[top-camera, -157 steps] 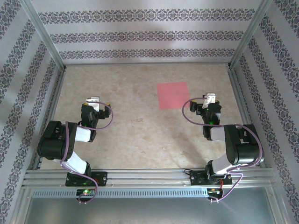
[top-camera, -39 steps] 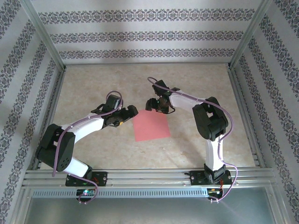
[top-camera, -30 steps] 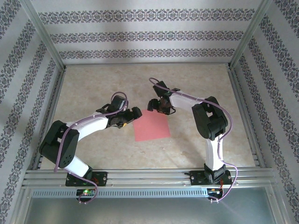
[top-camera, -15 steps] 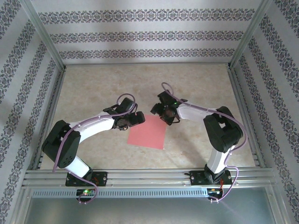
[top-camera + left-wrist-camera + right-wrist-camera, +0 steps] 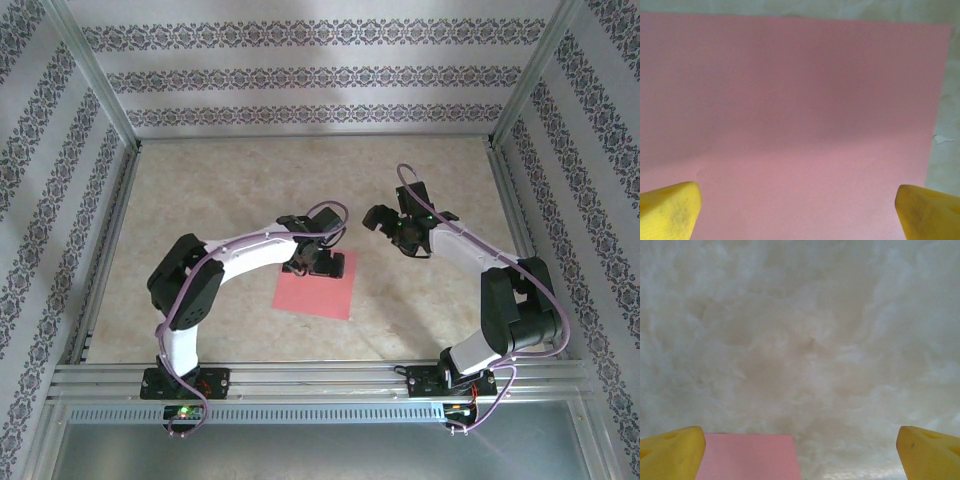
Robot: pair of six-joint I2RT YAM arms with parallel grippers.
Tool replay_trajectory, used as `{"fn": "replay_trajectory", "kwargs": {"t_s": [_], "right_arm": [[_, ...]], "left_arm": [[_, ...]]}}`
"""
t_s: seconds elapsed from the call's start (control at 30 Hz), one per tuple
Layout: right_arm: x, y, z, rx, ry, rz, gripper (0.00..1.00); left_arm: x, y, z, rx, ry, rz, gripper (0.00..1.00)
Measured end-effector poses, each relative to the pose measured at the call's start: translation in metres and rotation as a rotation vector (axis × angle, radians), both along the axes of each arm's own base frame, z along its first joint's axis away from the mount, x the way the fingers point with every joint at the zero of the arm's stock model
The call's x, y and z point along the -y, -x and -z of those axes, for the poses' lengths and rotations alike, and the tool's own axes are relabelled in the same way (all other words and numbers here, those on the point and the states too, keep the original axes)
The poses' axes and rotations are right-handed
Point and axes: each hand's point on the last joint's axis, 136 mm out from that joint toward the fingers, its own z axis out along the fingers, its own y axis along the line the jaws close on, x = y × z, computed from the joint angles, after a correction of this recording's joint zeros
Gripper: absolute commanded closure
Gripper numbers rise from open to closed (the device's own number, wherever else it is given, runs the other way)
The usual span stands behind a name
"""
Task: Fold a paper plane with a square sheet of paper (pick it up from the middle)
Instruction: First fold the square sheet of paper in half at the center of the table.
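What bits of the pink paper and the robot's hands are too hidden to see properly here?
- Top view: one edge of the square sheet of paper lies hidden under the left gripper.
- Left wrist view: the sheet runs off the picture's left and bottom edges. Whether the fingertips touch it cannot be told.
- Right wrist view: most of the sheet is cut off at the bottom edge, near the right gripper.

Left arm (image 5: 245, 252): white links, extended forward and inward from its base, elbow bent, wrist tipped downward. Left gripper (image 5: 318, 262): pointing down, yellow fingers (image 5: 670, 212) spread wide, nothing between them. Right arm (image 5: 478, 258): folded sharply at the elbow, forearm angled inward toward the left arm. Right gripper (image 5: 384, 220): fingers (image 5: 927, 452) likewise wide apart, empty.
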Motion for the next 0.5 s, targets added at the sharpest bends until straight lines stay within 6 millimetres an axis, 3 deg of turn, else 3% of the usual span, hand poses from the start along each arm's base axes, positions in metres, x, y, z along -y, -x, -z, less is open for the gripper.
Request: {"fn": "replay_trajectory", "kwargs": {"t_s": [0.23, 0.5], "right_arm": [[0.025, 0.002, 0.01, -0.027, 0.015, 0.039, 0.02], [0.021, 0.0, 0.007, -0.018, -0.021, 0.025, 0.02]], "left_arm": [[0.001, -0.001, 0.019, -0.07, -0.085, 0.028, 0.15], [0.001, -0.001, 0.028, -0.11, -0.123, 0.032, 0.16]]}}
